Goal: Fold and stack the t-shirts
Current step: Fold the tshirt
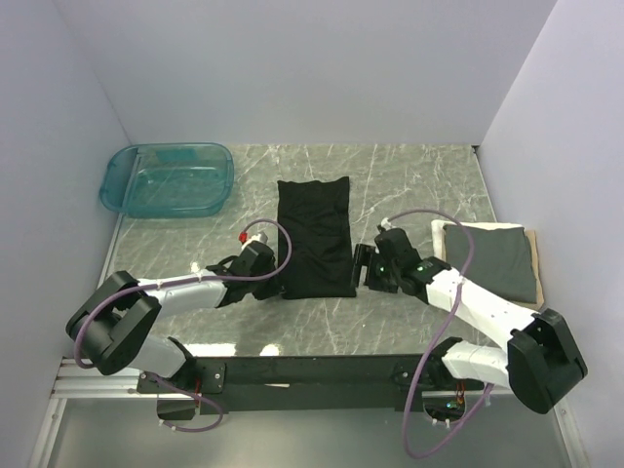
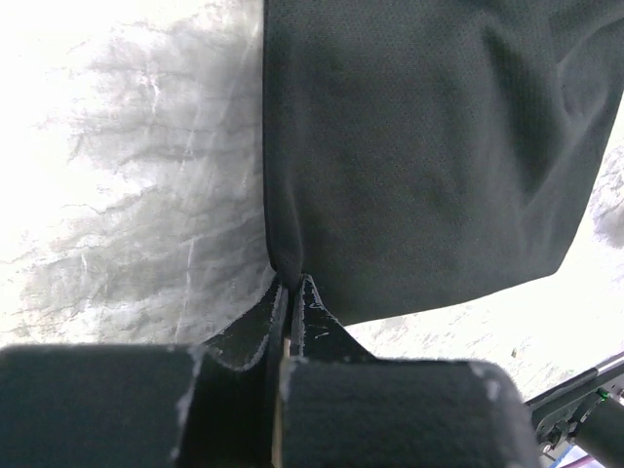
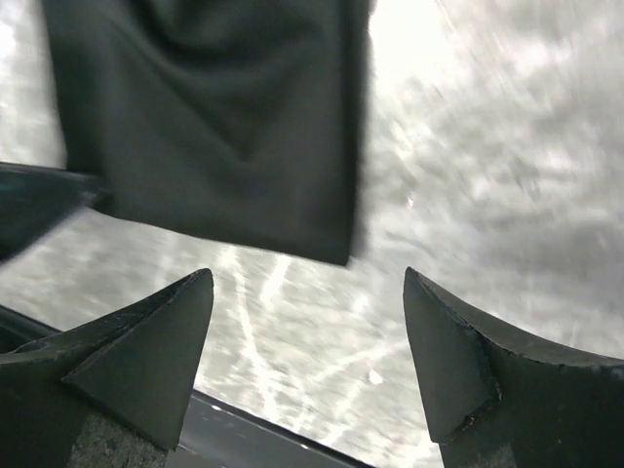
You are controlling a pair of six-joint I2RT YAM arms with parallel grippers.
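The black t-shirt (image 1: 315,237) lies folded into a long rectangle on the middle of the marble table. My left gripper (image 1: 275,270) is shut on its left edge near the front corner; the left wrist view shows the cloth (image 2: 429,146) pinched between the fingers (image 2: 314,317). My right gripper (image 1: 361,267) is open and empty, just right of the shirt's front right corner, which shows in the right wrist view (image 3: 224,117). The dark grey t-shirt (image 1: 490,258) lies folded on the tan board (image 1: 532,244) at the right.
A clear teal tub (image 1: 169,178) stands at the back left. White walls close in the table on three sides. A black rail (image 1: 312,370) runs along the near edge.
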